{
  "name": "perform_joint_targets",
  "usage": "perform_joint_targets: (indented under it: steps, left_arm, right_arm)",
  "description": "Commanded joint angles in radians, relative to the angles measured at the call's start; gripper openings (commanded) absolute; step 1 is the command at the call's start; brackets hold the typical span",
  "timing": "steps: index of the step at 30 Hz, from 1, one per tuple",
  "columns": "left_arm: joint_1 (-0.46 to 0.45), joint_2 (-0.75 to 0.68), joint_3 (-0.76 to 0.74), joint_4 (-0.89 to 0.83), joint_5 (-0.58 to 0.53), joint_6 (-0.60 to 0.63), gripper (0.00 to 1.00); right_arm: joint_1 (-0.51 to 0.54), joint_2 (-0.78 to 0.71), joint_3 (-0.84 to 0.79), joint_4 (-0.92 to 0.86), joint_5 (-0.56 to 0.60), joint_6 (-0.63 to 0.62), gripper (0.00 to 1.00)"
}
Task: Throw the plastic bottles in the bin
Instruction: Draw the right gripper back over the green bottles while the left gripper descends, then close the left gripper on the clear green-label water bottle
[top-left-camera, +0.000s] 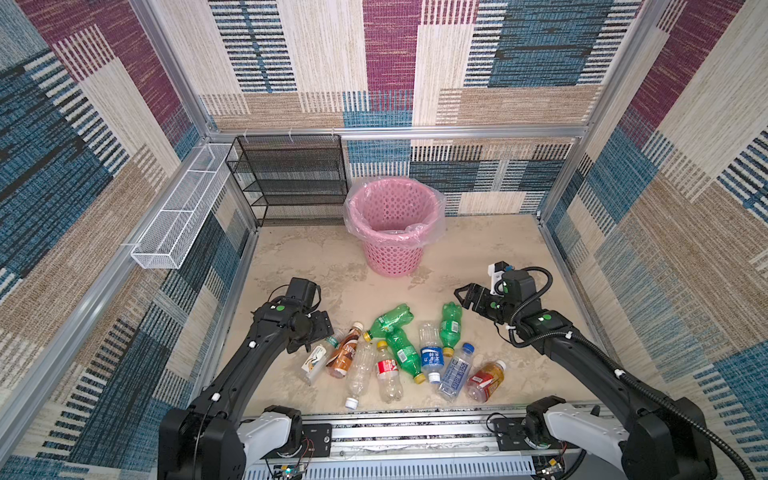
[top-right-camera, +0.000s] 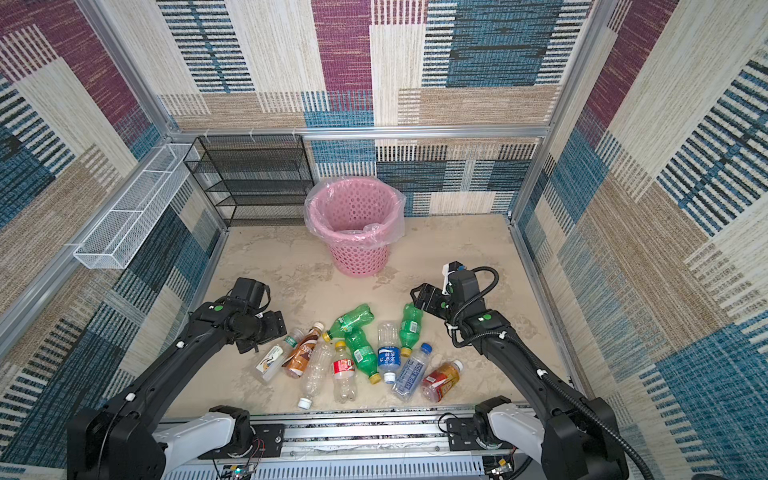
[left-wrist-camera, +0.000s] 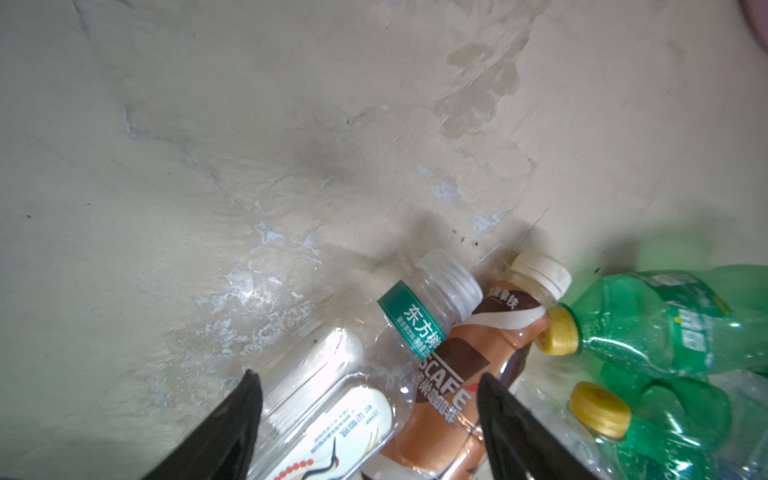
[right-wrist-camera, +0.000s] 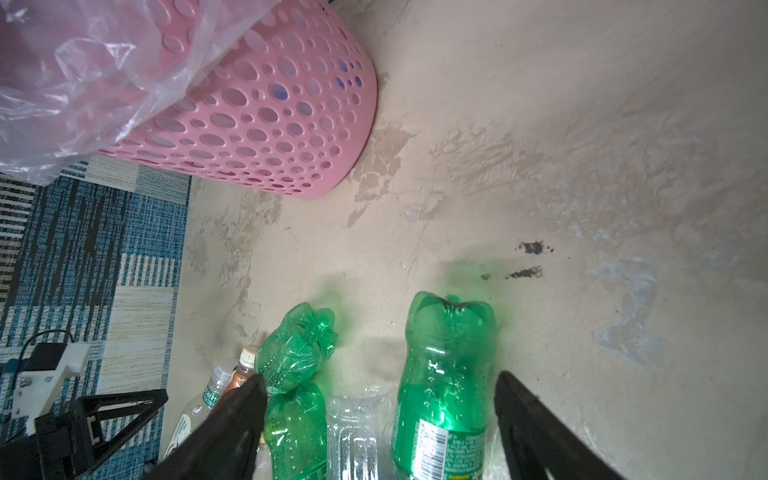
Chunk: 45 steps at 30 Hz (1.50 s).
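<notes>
Several plastic bottles lie in a loose heap on the beige floor near the front, in both top views. The pink bin with its clear liner stands upright behind them. My left gripper hangs open over the heap's left end, its jaws straddling a clear white-labelled bottle and a brown coffee bottle without holding either. My right gripper is open above the base of a green bottle, with a clear bottle beside it. The bin's wall shows ahead.
A black mesh rack stands at the back left beside the bin. A long white wire basket hangs on the left wall. Patterned walls close in three sides. The arms' metal rail runs along the front.
</notes>
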<state>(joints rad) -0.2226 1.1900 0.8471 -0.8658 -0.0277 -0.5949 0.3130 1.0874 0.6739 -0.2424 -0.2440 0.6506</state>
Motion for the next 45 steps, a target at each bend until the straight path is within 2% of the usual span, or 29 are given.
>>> perform_joint_targets:
  steps: [1,9,31,35,41,45]
  left_arm:
    - [-0.03,0.047,0.016,-0.081,-0.048,-0.021,0.85]
    - [-0.085,0.067,-0.001,-0.125,-0.089,-0.051,0.87]
    - [-0.109,0.157,-0.019,-0.147,-0.11,-0.098,0.89]
    - [-0.109,0.164,-0.023,-0.14,-0.096,-0.109,0.86]
    - [-0.109,0.168,-0.032,-0.13,-0.06,-0.13,0.75]
    - [-0.107,0.166,-0.042,-0.125,-0.055,-0.149,0.73]
  right_arm:
    - [0.001,-0.004,-0.007,0.046,-0.011,0.008,0.87]
    - [0.001,-0.015,-0.021,0.049,-0.002,0.001,0.87]
    - [0.002,-0.004,-0.034,0.062,-0.001,-0.001,0.88]
    - [0.001,-0.003,-0.035,0.063,0.002,-0.001,0.88]
    - [0.001,0.001,-0.035,0.065,0.002,-0.002,0.89]
    - [0.001,0.005,-0.031,0.065,-0.001,-0.001,0.89]
